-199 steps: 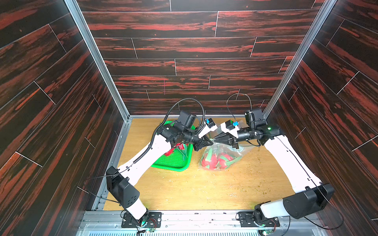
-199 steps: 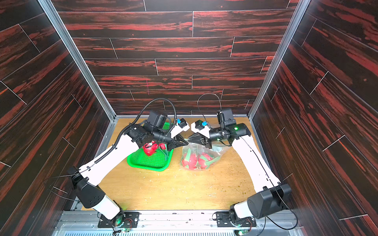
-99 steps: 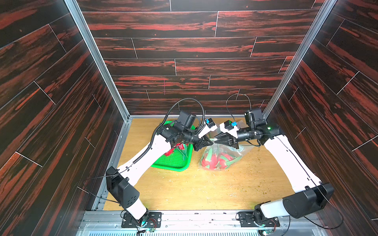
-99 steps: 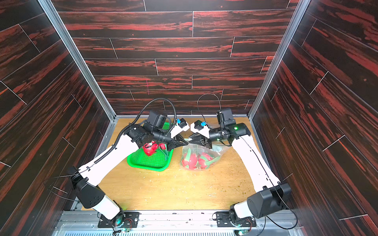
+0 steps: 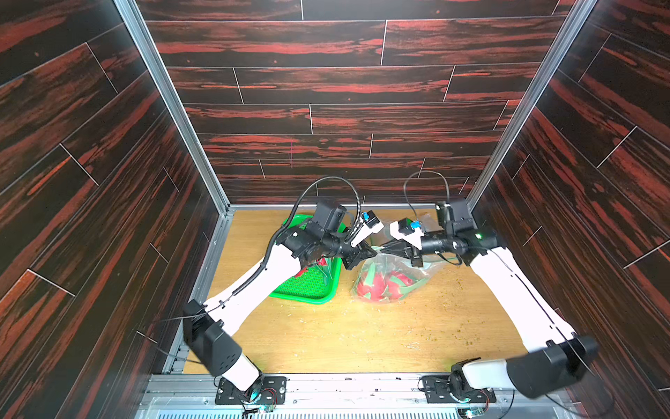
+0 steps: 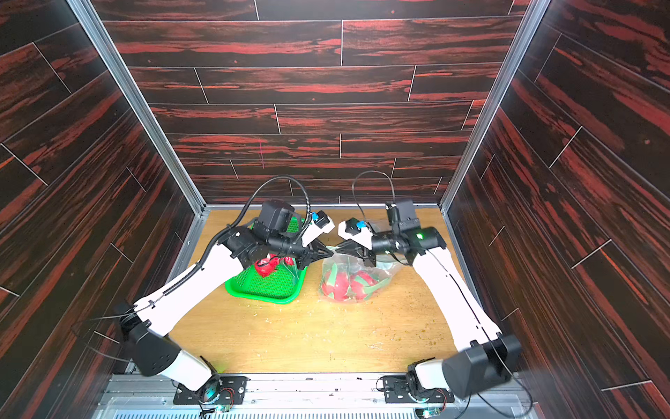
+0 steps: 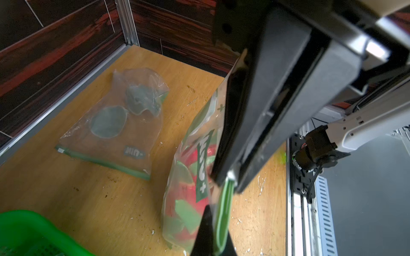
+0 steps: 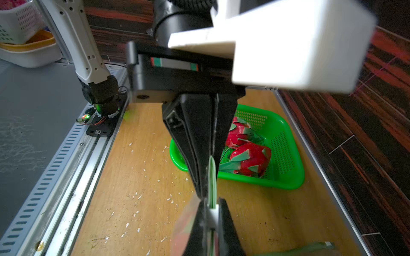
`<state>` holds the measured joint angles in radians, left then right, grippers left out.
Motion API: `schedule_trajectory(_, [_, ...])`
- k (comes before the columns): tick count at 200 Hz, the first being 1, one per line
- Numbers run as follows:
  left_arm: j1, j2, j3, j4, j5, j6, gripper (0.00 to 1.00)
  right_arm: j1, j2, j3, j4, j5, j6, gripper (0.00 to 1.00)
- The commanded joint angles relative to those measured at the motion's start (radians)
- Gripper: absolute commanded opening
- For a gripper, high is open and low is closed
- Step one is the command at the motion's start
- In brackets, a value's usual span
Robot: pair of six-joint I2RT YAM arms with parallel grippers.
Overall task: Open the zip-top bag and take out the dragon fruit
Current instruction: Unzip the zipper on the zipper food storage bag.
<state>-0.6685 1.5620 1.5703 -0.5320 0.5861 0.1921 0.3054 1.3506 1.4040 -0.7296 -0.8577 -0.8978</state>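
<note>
On the wooden table (image 7: 88, 199), the zip-top bag (image 7: 184, 192) shows a "+" label (image 7: 202, 177).

The light wooden tabletop (image 5: 344, 337) fills the lower middle of both top views, speckled with pale crumbs (image 5: 447, 328). A green perforated basket (image 5: 311, 288) sits on it left of centre, and just beside that, at centre, a filled clear zip-top bag (image 5: 388, 284) seems to rest its bottom on the wood. A second, flattened clear bag (image 7: 115, 124) lies by the wall rail.
</note>
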Motion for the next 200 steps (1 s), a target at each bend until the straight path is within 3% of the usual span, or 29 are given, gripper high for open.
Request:
schedule_trajectory(1, [0.055, -0.159, -0.052, 0.200, -0.084, -0.112, 0.00, -0.106, -0.077, -0.093, 0.074, 0.042, 0.038, 0.00])
schedule_trajectory(35, [0.097, -0.234, -0.118, 0.307, -0.102, -0.197, 0.00, -0.256, -0.166, -0.205, 0.148, -0.001, 0.040, 0.00])
schedule_trajectory(102, [0.122, -0.262, -0.101, 0.283, -0.125, -0.237, 0.00, -0.491, -0.188, -0.244, 0.175, -0.100, 0.036, 0.00])
schedule_trajectory(159, [0.135, -0.280, -0.082, 0.234, -0.150, -0.237, 0.00, -0.598, -0.181, -0.246, 0.212, -0.189, 0.039, 0.00])
schedule_trajectory(200, [0.135, -0.276, -0.097, 0.229, -0.141, -0.242, 0.00, -0.615, -0.156, -0.228, 0.195, -0.211, 0.025, 0.00])
